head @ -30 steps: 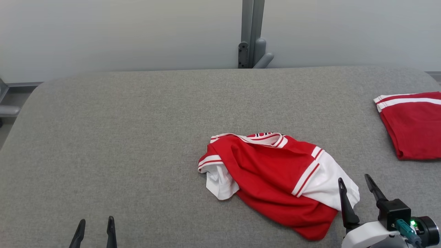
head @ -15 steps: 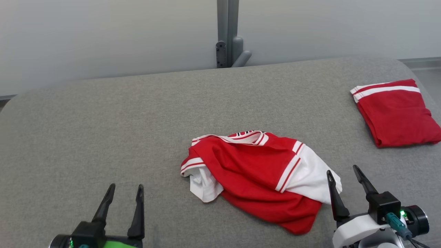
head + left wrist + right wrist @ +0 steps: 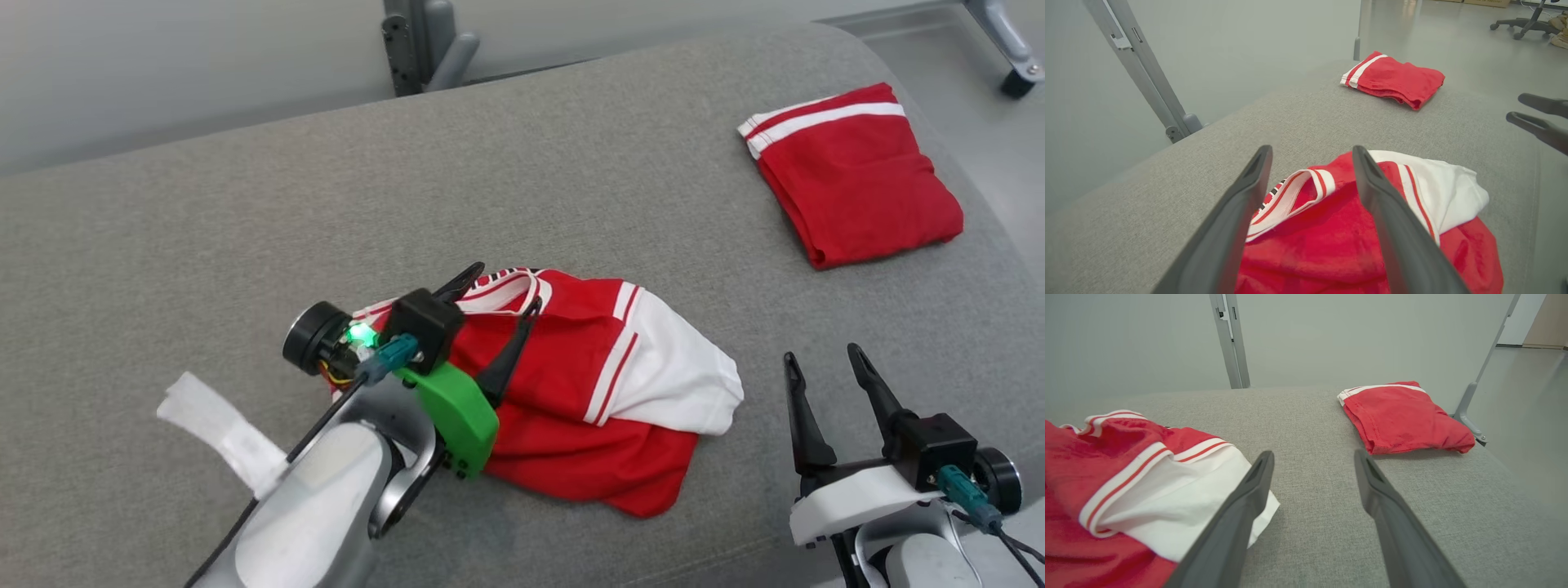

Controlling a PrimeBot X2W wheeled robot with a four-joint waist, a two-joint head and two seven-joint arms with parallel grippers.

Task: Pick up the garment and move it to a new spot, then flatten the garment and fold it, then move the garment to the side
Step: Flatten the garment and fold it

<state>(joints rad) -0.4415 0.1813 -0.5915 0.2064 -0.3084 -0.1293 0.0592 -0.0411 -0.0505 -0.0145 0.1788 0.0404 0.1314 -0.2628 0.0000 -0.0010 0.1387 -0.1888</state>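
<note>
Evidently the pick-up step: the left gripper (image 3: 506,286) hovers wide open and empty, with the crumpled red-and-white garment (image 3: 571,384) directly beneath its fingers (contact unclear). The right gripper (image 3: 820,353), likewise open and empty, waits just beside it. Next: lower, pinch cloth, lift.

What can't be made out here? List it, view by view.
- Head view: left part of the jersey, hidden under the left pincer and its arm.
- Left wrist view: the print at the collar, partly behind a finger, too small to read.
- All views: whether that pincer touches the cloth; what the folded red garment is.
</note>
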